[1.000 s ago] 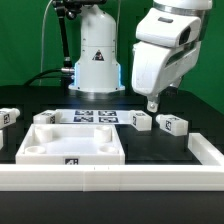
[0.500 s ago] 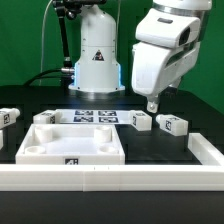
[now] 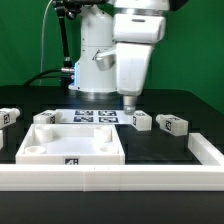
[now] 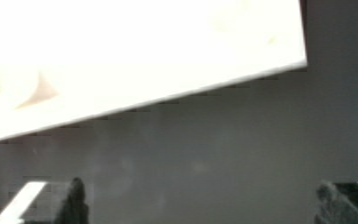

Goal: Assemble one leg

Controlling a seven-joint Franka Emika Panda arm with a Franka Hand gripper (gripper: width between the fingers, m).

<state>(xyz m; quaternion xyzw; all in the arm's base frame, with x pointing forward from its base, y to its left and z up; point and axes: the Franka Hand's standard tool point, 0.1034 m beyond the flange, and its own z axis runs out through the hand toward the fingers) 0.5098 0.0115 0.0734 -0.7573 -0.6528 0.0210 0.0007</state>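
Exterior view faces the table [image 3: 165, 152]; wrist view peers past the hand [image 4: 202, 202].

The bench [image 3: 150, 146] is matte black. Near its front, toward the exterior view's left, lies a large flat white tray-like piece [image 3: 70, 148] with corner recesses and a marker tag on its front wall. Behind it the marker board [image 3: 97, 117] lies flat. Four small white tagged blocks rest on the bench, apart from one another. The first leg [image 3: 7, 117] is at the exterior view's left edge, and the second leg [image 3: 44, 118] is just behind the tray-like piece's far left corner. The third leg [image 3: 141, 121] is just beside the marker board's right end, with the fourth leg [image 3: 172, 125] near it, further right. A white rail [image 3: 110, 176] runs along the front edge and turns back along the right side. In the wrist view the bench [image 4: 194, 150] shows as a dark, blurred surface.
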